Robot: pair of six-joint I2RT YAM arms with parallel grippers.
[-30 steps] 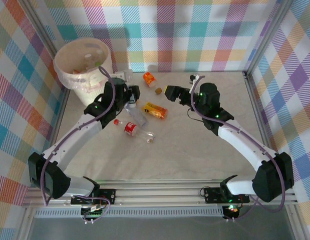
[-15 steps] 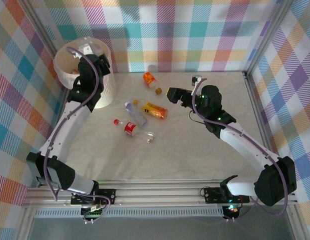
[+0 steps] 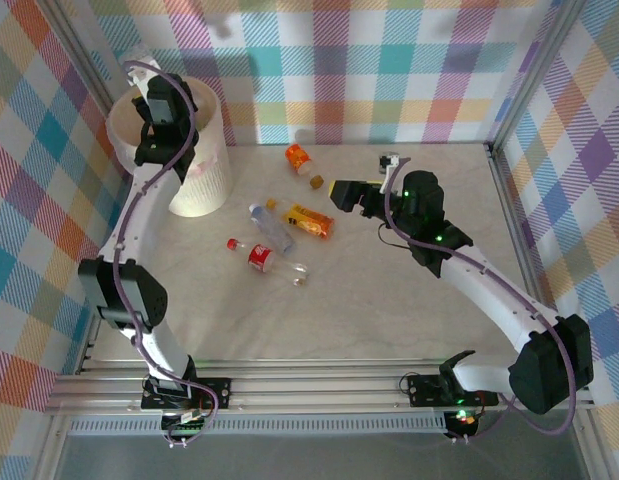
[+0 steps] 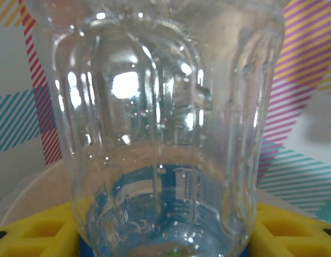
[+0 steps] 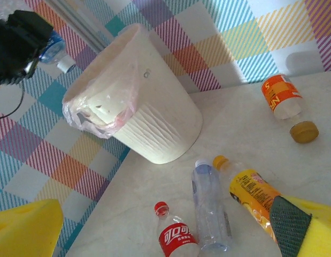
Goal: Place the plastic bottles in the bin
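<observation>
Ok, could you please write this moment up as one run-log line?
left gripper: shut on clear bottle, over bin | right gripper: open, empty, hovering | table: four bottles lying

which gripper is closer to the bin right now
Left. The left gripper hangs over the bin, shut on a clear bottle; the right gripper is open, well off to its right over the table.

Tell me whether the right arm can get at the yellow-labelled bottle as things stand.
Probably yes. The right tool hangs open close beside the yellow-labelled bottle, with nothing between them. A clear bottle lies close on its other side and might get nudged.
</observation>
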